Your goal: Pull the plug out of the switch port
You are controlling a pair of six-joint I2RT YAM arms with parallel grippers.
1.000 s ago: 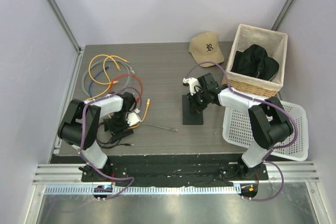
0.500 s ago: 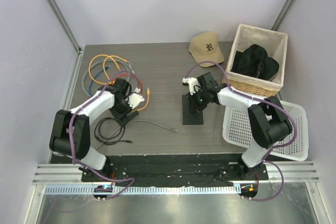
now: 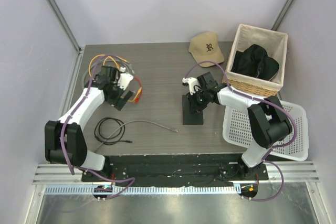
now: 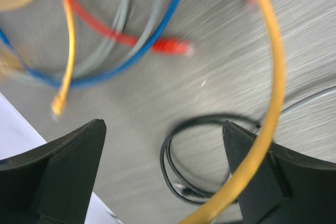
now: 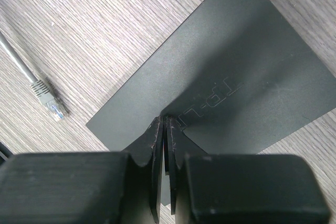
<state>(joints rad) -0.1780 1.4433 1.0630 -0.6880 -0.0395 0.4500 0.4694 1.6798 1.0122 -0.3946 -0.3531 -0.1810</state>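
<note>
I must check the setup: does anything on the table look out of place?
The grey plug lies loose on the table, apart from the switch. At the far left, coloured cables lie tangled. Nothing looks spilled or damaged.

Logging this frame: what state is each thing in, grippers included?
switch: flat on the table, no cable seen attached
grey plug: loose on the table, apart from the switch
right gripper: shut, tips on the switch's top
left gripper: open, over the coloured cables, gripping nothing
black cable: coiled on the table
cap: crown up on the table
wicker basket: upright, black garment inside
</note>
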